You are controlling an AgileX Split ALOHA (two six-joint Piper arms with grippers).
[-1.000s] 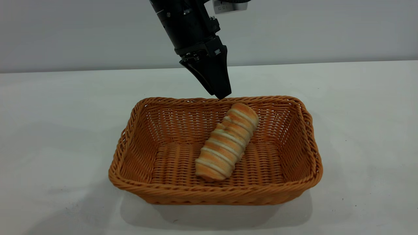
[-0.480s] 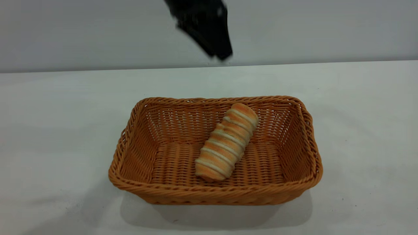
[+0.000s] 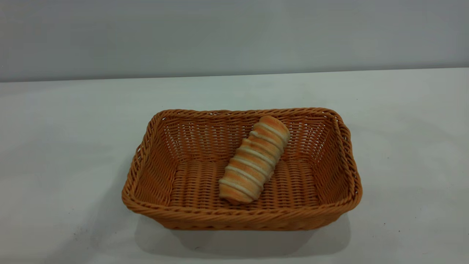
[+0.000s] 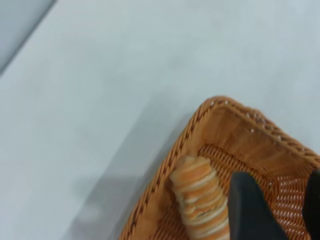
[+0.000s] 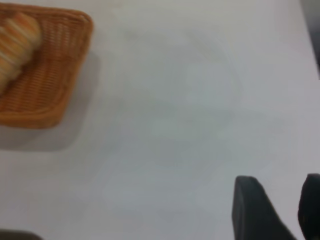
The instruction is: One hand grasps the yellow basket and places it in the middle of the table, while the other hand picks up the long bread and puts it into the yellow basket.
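Bread [image 3: 254,160] rests in basket [image 3: 242,216]; I lift the left gripper, jaws parted and empty, straight clear.

A wide, plain white counter [image 3: 73,121] fills most of the exterior view, its matte surface marked by a few tiny dark specks near the front left and toward the right side. Behind its far edge rises a smooth, pale grey wall [image 3: 110,36], bare and evenly toned, meeting the counter in a straight, nearly level line. The light is soft and diffuse, coming from above and leaving a faint grey shadow on the white surface toward the front. In the left wrist view, a strip of the same grey wall [image 4: 20,15] shows beyond the counter's edge.
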